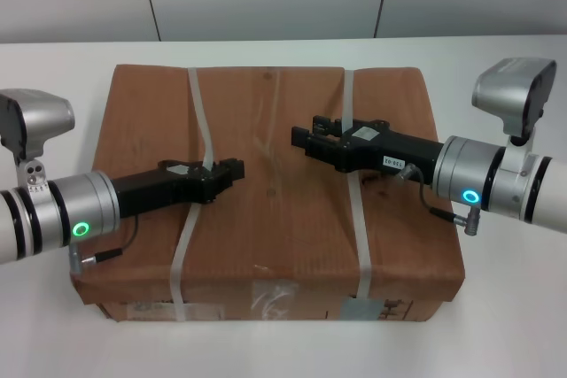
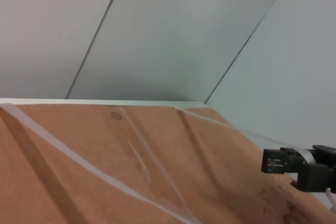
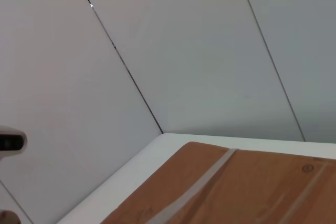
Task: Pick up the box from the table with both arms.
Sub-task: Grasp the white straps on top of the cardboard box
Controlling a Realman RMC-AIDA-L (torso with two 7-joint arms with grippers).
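overhead, the box (image 1: 266, 192) sat on the white bench (image 1: 496, 68); left claw (image 1: 232, 171) and right claw (image 1: 301, 139) hovered above its top, whether spread i cannot tell. left wrist: strap (image 2: 68, 156), right claw (image 2: 278, 161). right wrist: box (image 3: 252, 192) on bench (image 3: 121, 182).

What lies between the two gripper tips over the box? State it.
In the head view, only bare brown box top separates the left gripper from the right gripper; both whitish straps run outside that gap.
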